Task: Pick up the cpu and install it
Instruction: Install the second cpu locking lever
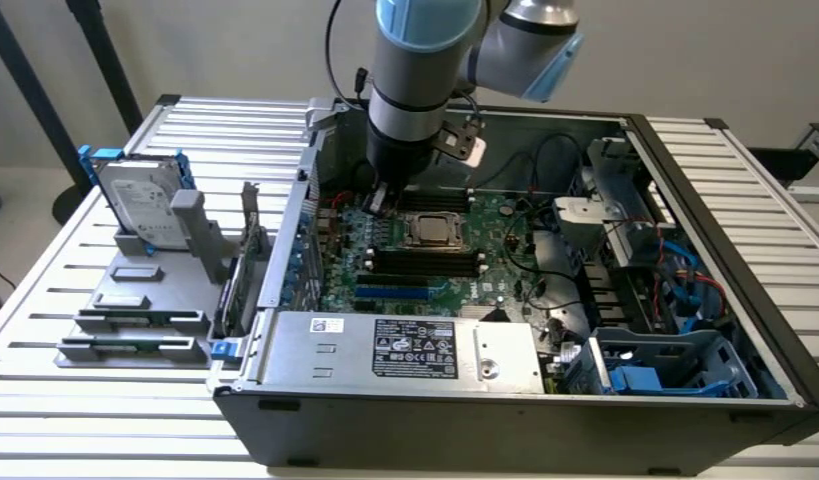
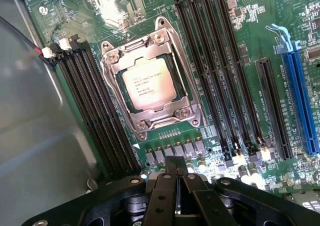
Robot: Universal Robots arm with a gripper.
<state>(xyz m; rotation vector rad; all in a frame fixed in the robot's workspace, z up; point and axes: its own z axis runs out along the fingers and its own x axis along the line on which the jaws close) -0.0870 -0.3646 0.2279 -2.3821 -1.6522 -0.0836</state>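
- The gripper (image 2: 175,186) hangs empty, fingers pressed together.
- The cpu (image 2: 149,82) lies just beyond its fingertips, seated in the socket frame (image 2: 150,81), apparently already installed.

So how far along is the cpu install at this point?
The cpu already sits in the motherboard socket, framed by its metal bracket, so placement looks done. Nothing is in hand: the gripper has its fingers together just beside the socket, holding nothing. The arm is low inside the computer case. Whether the socket is latched cannot be told.
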